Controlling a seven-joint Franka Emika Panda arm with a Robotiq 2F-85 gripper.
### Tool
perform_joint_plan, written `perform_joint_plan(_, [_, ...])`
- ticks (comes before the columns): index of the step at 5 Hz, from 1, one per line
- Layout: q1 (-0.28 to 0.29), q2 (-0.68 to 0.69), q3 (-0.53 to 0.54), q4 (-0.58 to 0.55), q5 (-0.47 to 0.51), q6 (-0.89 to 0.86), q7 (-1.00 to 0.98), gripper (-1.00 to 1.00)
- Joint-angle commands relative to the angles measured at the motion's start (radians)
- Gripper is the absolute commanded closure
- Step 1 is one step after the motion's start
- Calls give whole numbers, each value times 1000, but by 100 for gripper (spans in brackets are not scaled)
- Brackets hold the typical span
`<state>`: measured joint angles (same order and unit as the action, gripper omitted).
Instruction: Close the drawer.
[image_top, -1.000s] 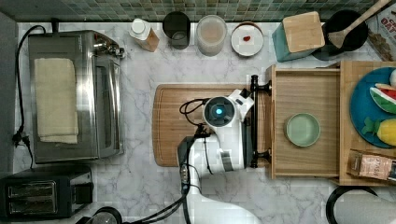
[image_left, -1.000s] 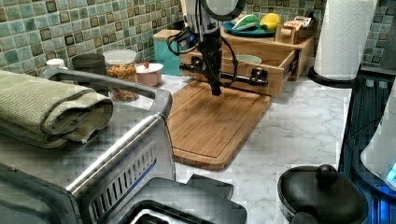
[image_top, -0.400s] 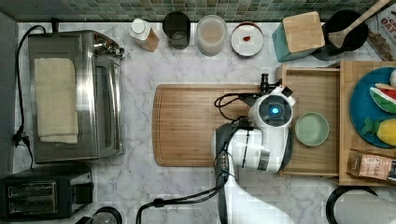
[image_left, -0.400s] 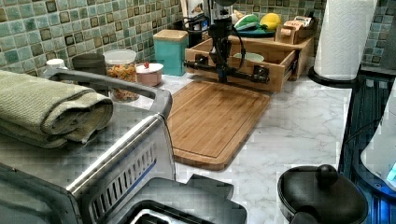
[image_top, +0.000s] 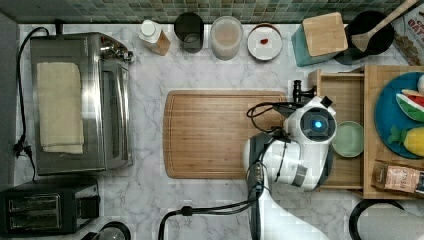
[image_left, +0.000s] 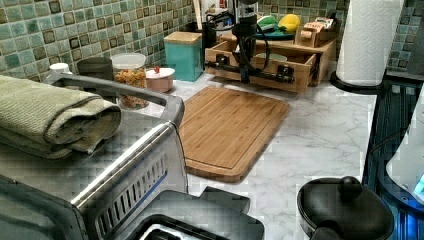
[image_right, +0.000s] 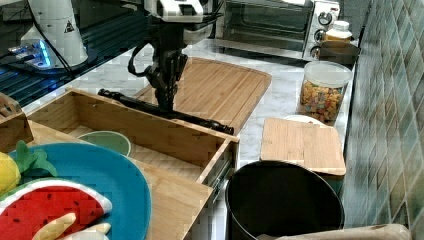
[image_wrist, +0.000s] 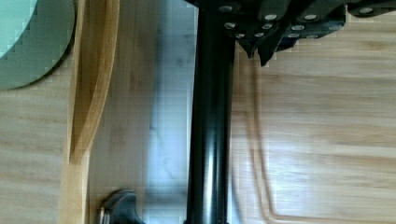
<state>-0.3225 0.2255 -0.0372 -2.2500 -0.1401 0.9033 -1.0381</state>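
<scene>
Drawer half-open above marble counter, tiled backsplash

The arm hides most of the drawer handle (top view).

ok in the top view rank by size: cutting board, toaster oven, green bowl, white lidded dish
1. Toaster oven and cutting board cover about the same area; the oven stands taller, so nearer the camera, which makes ranking them unsure.
2. White lidded dish and green bowl look alike in size, both far smaller.
</scene>
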Motion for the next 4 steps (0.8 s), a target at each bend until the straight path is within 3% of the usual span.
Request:
perform_joint_plan(1, [-209,199,-113,242,18,136,-308,100])
perform_joint_plan(3, [-262,251,-136,419,5,25,-380,100])
perform_joint_plan(4, [-238,200,-164,408,-29,-20,-329,100])
